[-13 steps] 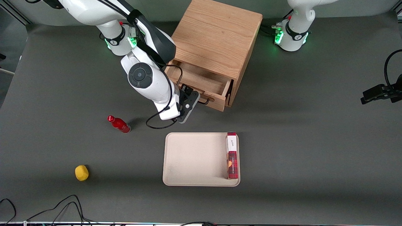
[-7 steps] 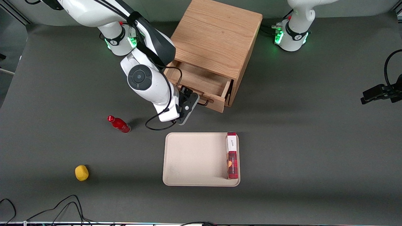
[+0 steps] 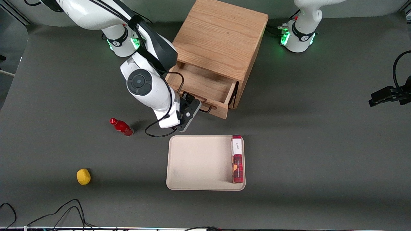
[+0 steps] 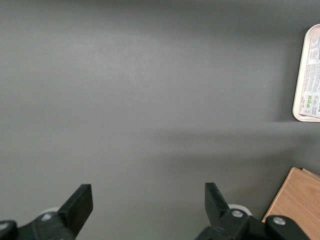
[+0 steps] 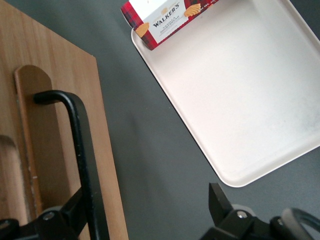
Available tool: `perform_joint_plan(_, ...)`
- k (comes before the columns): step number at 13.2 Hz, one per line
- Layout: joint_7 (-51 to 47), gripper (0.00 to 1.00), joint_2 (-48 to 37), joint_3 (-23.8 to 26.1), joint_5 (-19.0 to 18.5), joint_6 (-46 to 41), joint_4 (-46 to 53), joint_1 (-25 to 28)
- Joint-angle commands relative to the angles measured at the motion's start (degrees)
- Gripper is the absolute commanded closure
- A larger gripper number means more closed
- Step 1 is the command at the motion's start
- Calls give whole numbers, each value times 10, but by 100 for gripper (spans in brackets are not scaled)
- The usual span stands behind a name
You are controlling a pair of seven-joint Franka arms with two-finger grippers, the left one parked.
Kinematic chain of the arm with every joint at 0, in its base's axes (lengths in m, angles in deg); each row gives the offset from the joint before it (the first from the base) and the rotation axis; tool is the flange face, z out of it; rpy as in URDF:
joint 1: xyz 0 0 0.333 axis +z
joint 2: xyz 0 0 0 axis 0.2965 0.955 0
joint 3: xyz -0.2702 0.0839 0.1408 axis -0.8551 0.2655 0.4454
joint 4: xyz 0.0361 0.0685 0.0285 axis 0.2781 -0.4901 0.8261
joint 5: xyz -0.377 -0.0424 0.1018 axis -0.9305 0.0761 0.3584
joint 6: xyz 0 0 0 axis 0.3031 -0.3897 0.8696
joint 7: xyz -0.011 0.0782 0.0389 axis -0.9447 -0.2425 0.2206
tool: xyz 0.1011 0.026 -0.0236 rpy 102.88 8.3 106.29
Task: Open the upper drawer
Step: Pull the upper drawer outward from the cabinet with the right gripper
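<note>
We have the gripper (image 3: 197,107) at the upper drawer (image 3: 205,86) front — fingers (image 5: 222,202) spread around its black handle (image 5: 80,150), hooked, so pulling slides it from the cabinet (image 3: 221,35).

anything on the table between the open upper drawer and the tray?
Only the gripper, at the upper drawer handle. Otherwise bare dark table up to the tray; front view shows it.

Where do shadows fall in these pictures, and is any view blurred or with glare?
Front view: soft light, a faint shadow on the table beside the cabinet; the gripper at the handle of the upper drawer is sharp. Right wrist view: jaws apart by the handle, box print readable, tray without glare. Left wrist view: one dim shadow band, no blur.
</note>
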Motion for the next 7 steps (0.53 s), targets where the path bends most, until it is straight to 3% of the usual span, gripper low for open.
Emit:
perform_joint_plan(1,-6,0,22,-8,-16,2,33,1)
perform_joint_plan(7,-6,0,44,-10,-37,2,58,0)
